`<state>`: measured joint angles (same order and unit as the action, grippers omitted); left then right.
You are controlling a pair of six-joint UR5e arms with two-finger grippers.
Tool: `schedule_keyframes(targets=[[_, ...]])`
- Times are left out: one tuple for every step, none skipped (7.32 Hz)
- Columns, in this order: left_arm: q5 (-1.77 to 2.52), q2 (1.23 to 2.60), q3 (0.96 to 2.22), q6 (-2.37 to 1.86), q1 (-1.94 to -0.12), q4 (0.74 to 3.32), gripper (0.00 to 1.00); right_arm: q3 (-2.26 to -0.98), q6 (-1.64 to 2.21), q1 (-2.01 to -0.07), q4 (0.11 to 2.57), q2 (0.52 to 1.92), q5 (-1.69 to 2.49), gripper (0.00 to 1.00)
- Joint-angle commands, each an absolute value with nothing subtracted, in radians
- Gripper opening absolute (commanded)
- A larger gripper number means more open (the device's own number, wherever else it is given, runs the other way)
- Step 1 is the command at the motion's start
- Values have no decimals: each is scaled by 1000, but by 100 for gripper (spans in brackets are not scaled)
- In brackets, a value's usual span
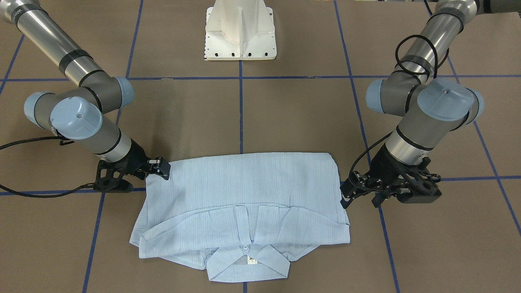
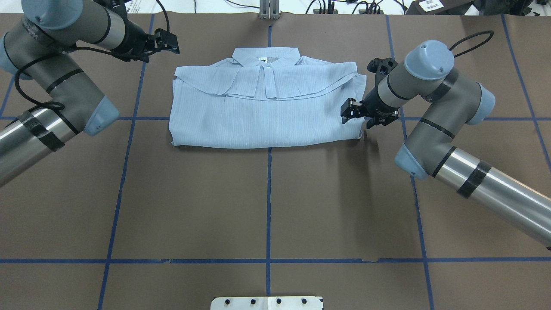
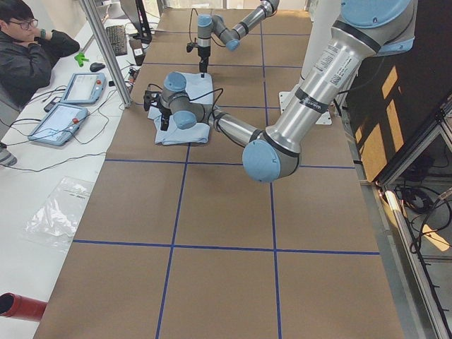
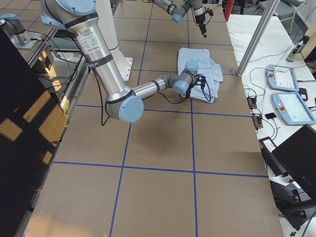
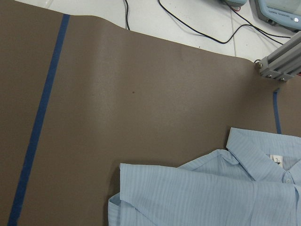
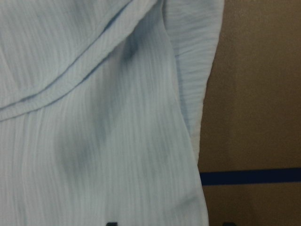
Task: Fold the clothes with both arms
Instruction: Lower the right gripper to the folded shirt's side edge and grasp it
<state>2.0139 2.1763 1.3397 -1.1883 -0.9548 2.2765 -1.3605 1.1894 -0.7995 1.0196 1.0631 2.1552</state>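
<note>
Shirt (image 2: 262, 112): on desk (image 2: 267, 206), collar away from robot.
Left tool (image 2: 168, 43): off shirt's far left corner.
Right tool (image 2: 351, 114): over shirt's right edge.

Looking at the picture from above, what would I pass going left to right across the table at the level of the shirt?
left gripper, clear of the shirt's corner → light blue shirt → right gripper, at the shirt's right edge

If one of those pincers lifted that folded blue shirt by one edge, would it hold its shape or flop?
Probably flop: the shirt looks thin, with soft wrinkles and layers draping flat on the table. It likely unfolds if lifted from one edge. Pushed, it would probably bunch up rather than slide whole; only the collar looks a bit stiffer.
</note>
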Motion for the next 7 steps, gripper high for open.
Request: schedule_keyframes(targets=[[2014,2174,1347,-1189,-956,2276,100,-1362,1181,-811,1025,1069,2167,57],[2014,2174,1347,-1189,-956,2276,100,-1362,1181,-831,1026,1068,2180,57],[2014,2174,1347,-1189,-956,2276,100,-1362,1181,-847,1028,1065,2181,57],[2014,2169,1347,-1187,-956,2278,100,-1355,1174,-845,1026,1066,2178,57],[2014,2163,1347,-1186,-954,2279,100,-1353,1169,-844,1028,1065,2178,57],[2013,2158,1347,-1186,-954,2281,100,-1348,1169,-830,1028,1066,2174,58],[2013,2155,1351,-1186,-956,2281,100,-1347,1169,-824,1028,1060,2177,58]])
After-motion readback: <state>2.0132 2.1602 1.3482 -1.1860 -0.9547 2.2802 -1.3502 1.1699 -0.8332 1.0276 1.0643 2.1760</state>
